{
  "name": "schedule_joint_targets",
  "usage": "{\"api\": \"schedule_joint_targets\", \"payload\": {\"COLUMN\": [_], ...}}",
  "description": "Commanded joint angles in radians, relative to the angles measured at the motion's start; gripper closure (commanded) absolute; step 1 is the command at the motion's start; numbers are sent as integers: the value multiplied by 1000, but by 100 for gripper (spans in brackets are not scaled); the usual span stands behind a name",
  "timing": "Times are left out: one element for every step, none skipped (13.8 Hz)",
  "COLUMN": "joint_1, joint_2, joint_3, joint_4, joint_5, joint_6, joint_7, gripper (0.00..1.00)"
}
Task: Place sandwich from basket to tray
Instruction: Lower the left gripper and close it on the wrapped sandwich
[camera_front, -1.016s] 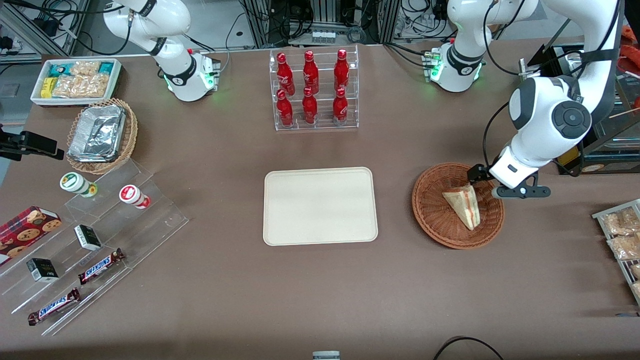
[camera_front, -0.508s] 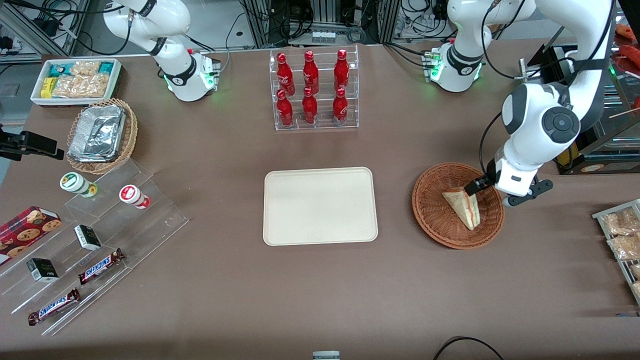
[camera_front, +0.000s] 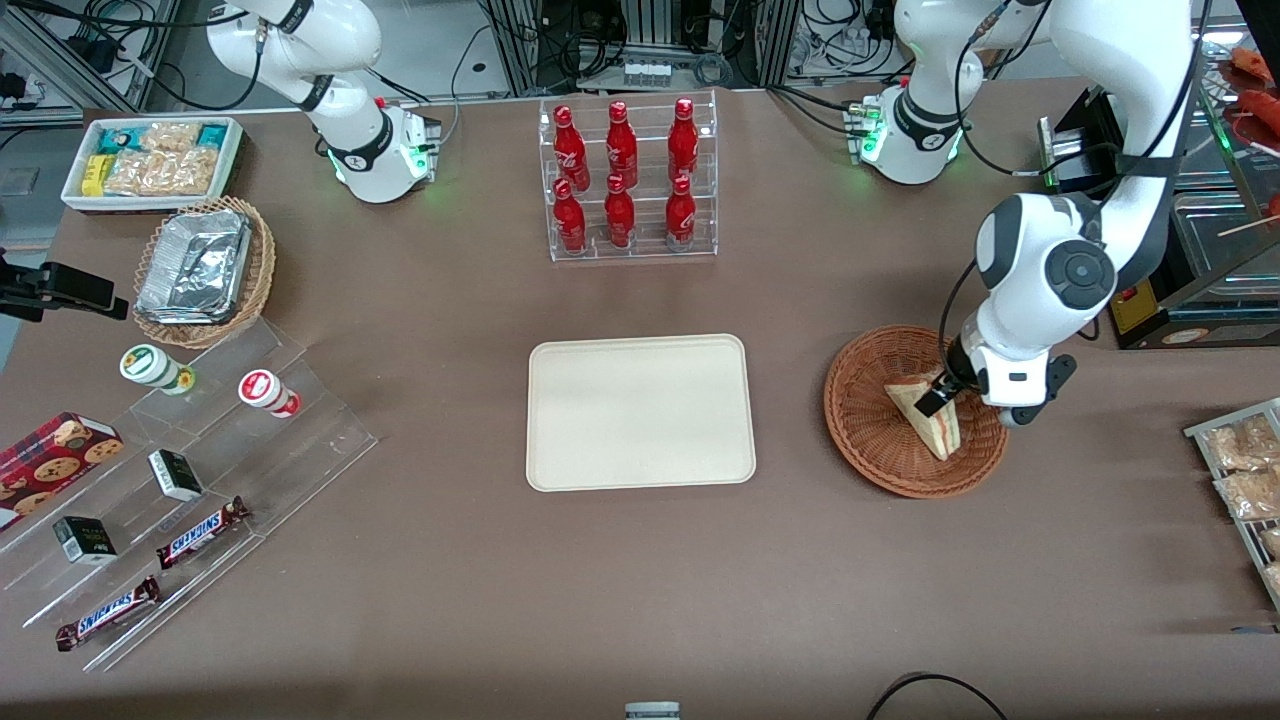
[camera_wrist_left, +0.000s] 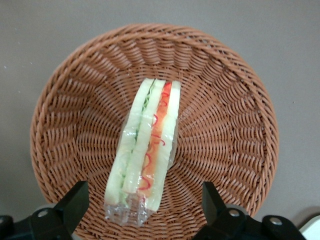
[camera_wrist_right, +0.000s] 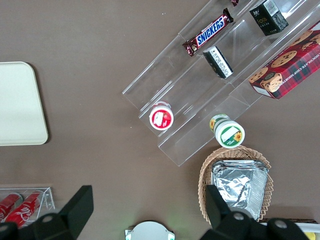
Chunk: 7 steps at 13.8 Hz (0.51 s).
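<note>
One sandwich (camera_wrist_left: 147, 150) lies in the basket (camera_wrist_left: 235, 125), a wrapped wedge resting on its side with the cut edge of red, orange and green layers turned upward toward the wrist camera. The tool (camera_wrist_left: 142, 205) hangs directly above it with its fingers (camera_wrist_left: 75, 200) spread wide, one on each side of the wedge and touching nothing. The relation that governs the coming move is this: the sandwich's long axis runs between the two fingers, crosswise to the line on which they close, so a closing stroke would meet the two bread faces and not the ends. In the front view the tool (camera_front: 940, 397) sits over the wider end of the wedge, above the basket's half nearer the working arm. The tray (camera_front: 640, 412) lies bare on the tabletop (camera_front: 640, 580), well apart, toward the parked arm. Judgement: descent remains before any grasp.
</note>
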Motion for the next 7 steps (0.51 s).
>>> {"api": "schedule_joint_targets", "payload": {"joint_1": [-7,-7,-7,-5,-4,-2,1], "joint_2": [12,23,31,40,49,60,75], "joint_3": [1,1,1,0,0,1,1], "joint_4": [-1,0,0,0,0,0,0], "joint_5": [11,33,67,76,78,78,78], "joint_6": [15,15,15,15,22,32,36], "joint_7": [-24,-23,-23,-24,-24,-24,-24], "gripper": [0,0,0,0,0,0,0]}}
